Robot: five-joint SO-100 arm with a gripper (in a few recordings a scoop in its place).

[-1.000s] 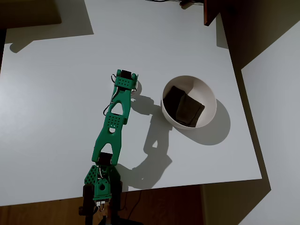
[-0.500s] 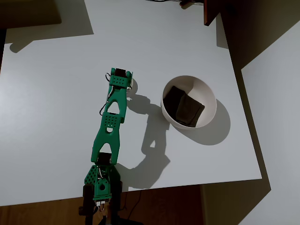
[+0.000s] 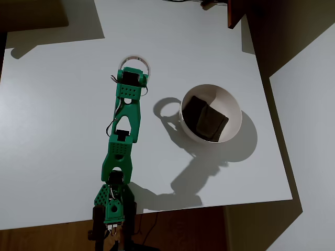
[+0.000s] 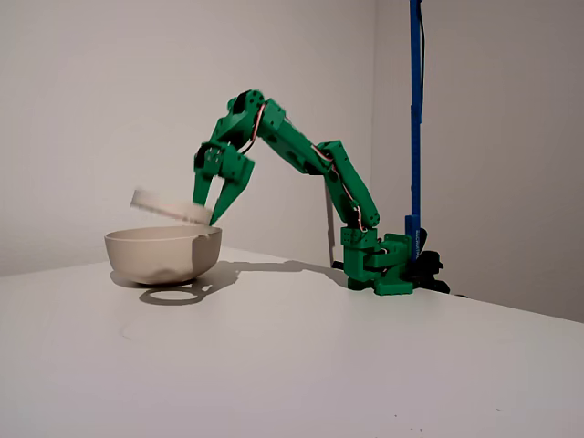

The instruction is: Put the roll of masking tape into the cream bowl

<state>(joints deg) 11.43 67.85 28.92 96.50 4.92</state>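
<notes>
Off-white tape clamped in gripper, held aloft nearly flat; bowl lies right and nearer in overhead view.

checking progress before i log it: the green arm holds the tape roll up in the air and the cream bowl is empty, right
Not quite. The cream bowl is not empty: the overhead view shows dark brown square pieces inside. The rest stands: the green arm holds the tape roll in the air.

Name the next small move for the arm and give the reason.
Probably swing the gripper sideways toward the cream bowl. In the fixed view the roll of masking tape is held lifted above rim height, yet overhead it sits left of the bowl, its shadow falling outside the rim.
</notes>
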